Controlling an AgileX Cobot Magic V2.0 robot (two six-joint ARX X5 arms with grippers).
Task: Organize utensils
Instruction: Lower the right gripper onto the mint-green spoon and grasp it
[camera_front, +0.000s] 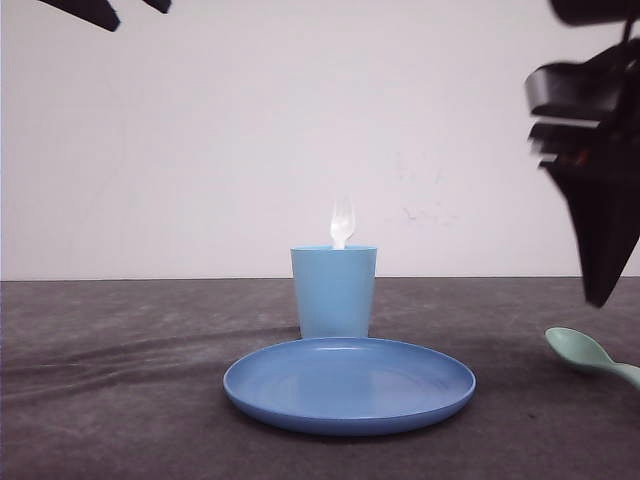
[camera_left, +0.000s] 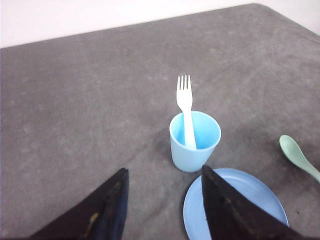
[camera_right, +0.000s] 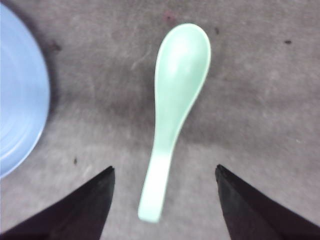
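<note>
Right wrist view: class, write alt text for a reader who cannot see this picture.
A pale green spoon lies bowl-up on a dark grey table, between the spread black fingers of the open right gripper above it. The edge of a blue plate shows beside it.

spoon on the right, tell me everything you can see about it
The spoon is pale mint green, smooth and plastic-looking, with an oval bowl that narrows into a short flat handle with a squared end. It lies flat on the dark grey table, bowl facing up and empty, to the right of the plate and apart from it. The open right hand hangs above its handle, fingers on either side, not touching. Nothing else touches it.
</note>
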